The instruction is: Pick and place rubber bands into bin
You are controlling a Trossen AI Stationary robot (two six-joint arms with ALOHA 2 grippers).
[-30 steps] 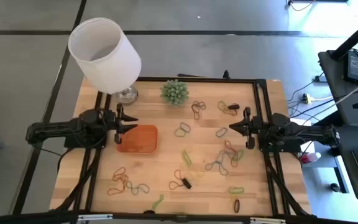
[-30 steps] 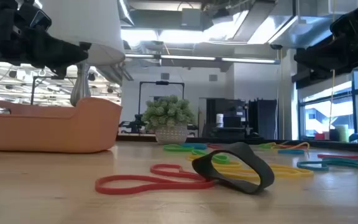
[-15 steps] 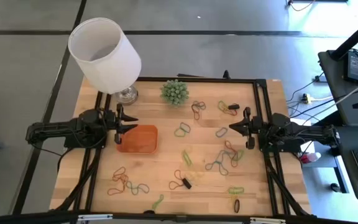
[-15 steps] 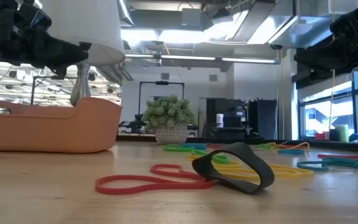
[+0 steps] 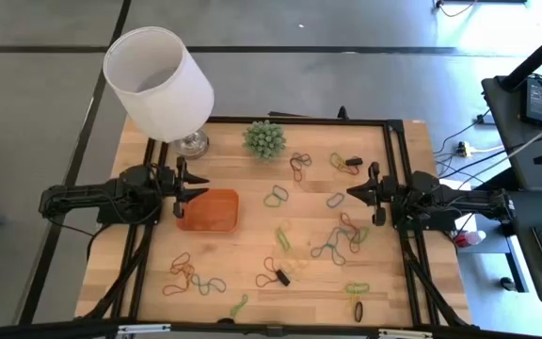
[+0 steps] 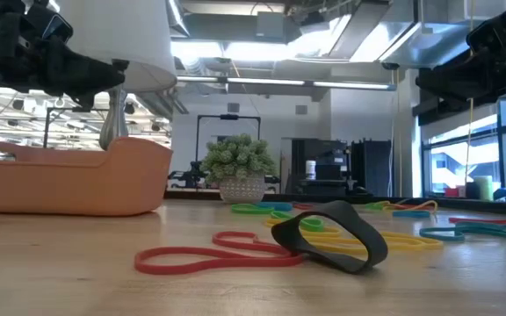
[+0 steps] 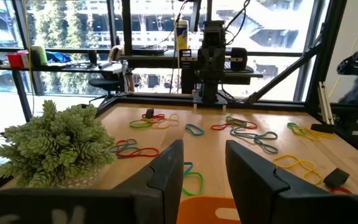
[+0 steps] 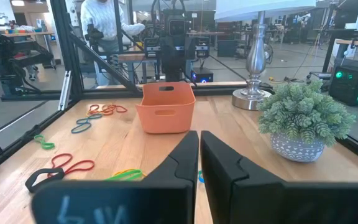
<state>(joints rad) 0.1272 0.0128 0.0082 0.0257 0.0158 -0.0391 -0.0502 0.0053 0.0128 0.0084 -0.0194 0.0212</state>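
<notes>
Overall: both arms hover above the tabletop, grippers facing each other across it, neither touching anything.
Tabletop [image 5: 252, 282]: pale wooden planks with a visible grain, framed by black rails.
Lamp [image 5: 158, 83]: large smooth white shade, cylindrical and slightly tapered, on a shiny metal stem at the far left corner.
Left gripper [image 5: 196, 189]: dark fingers spread with a clear gap between them, empty, poised at the left edge of the bin; the left wrist view [image 7: 202, 168] shows the gap and the bin's orange rim just below.
Right gripper [image 5: 354, 193]: on the right side, fingers almost pressed together with only a thin slit between them in the right wrist view [image 8: 199, 152], pinching nothing.
Bin [image 5: 209, 210]: fairly deep orange opaque plastic tub, rectangular with rounded corners, left of centre; I see no bands inside from above.
Plant [image 5: 263, 138]: spiky green ball in a small pale pot, at the far edge near the middle.
Rubber bands [image 5: 339, 240]: thin flexible loops, green, orange-brown, black, blue-grey and yellow, scattered over the middle, right and near parts of the tabletop, all outside the bin; some twisted or linked.
Nearest band [image 6: 332, 233]: a broad black loop standing on edge in the low view, against a flat red one.
</notes>
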